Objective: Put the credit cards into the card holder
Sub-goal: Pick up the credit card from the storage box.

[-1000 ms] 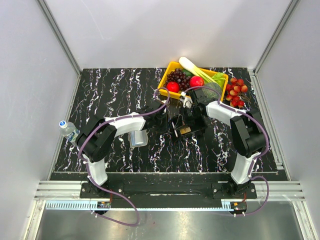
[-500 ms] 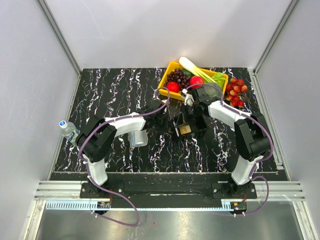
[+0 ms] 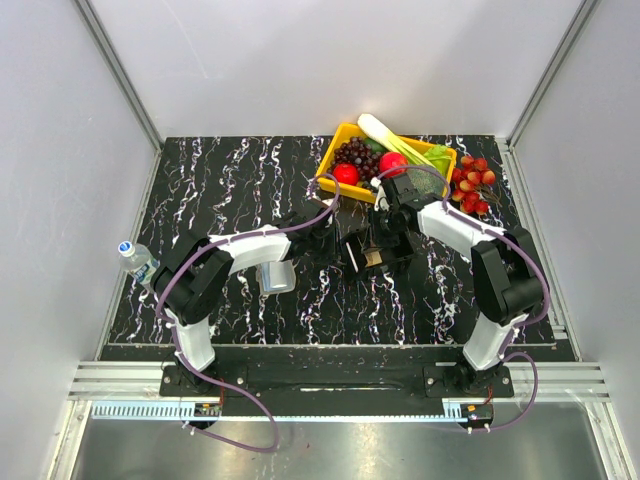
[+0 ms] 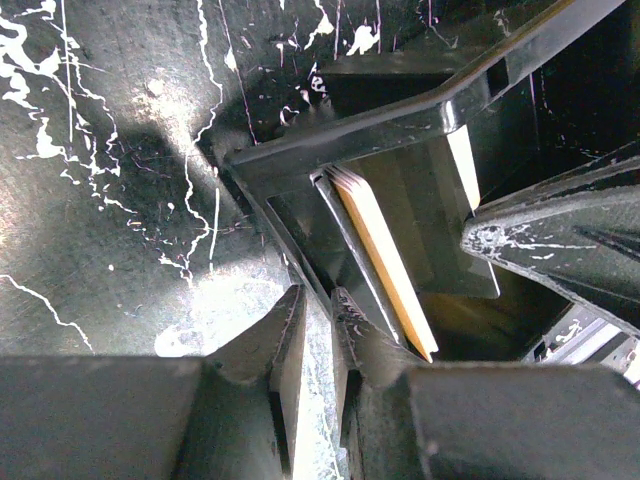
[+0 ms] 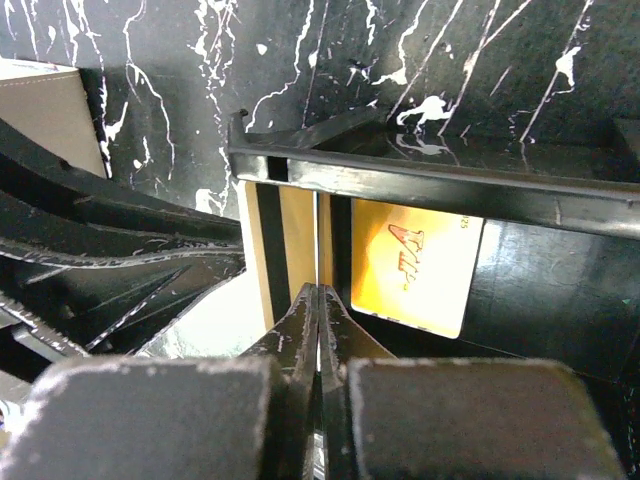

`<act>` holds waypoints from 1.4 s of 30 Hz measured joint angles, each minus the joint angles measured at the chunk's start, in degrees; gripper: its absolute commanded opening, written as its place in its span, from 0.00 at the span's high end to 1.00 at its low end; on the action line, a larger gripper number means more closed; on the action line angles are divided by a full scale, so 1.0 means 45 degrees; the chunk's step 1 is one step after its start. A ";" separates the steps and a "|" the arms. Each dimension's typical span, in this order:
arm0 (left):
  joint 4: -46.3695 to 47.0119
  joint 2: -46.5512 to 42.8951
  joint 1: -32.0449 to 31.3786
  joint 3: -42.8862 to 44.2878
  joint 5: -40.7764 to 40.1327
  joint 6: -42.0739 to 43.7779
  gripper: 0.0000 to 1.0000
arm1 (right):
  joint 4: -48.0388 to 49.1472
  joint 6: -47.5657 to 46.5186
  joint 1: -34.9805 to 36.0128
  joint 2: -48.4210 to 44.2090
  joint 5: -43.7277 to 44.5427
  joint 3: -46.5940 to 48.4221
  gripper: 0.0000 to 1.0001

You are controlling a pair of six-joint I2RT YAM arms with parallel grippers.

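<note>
A black tray lies tilted at the table's middle, with credit cards standing on edge inside it. My left gripper is clamped on the tray's side wall, next to a cream and orange card stack. My right gripper is shut on the edge of one thin card, seen edge-on between its tips. A yellow card with a logo leans behind it, and a tan card stands to the left. A clear plastic box rests on the table under the left arm, apart from both grippers.
A yellow basket of fruit and vegetables stands at the back, just behind the right gripper. A cluster of red fruit lies to its right. A water bottle sits at the table's left edge.
The right gripper's jaws have closed fully on the card's edge, and its arm has shifted slightly toward the back. The left arm has not moved.
</note>
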 measured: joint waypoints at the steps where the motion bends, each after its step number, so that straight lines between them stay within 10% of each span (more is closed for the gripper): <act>1: 0.0005 0.0000 0.0000 0.0000 0.0005 0.0000 0.80 | 0.0000 0.0000 0.0000 0.0010 0.0097 0.0000 1.00; 42: -0.0243 -0.0073 0.0058 0.0000 0.0039 0.0010 0.80 | 0.0267 -0.0418 0.0053 0.0981 -0.0233 0.0277 0.95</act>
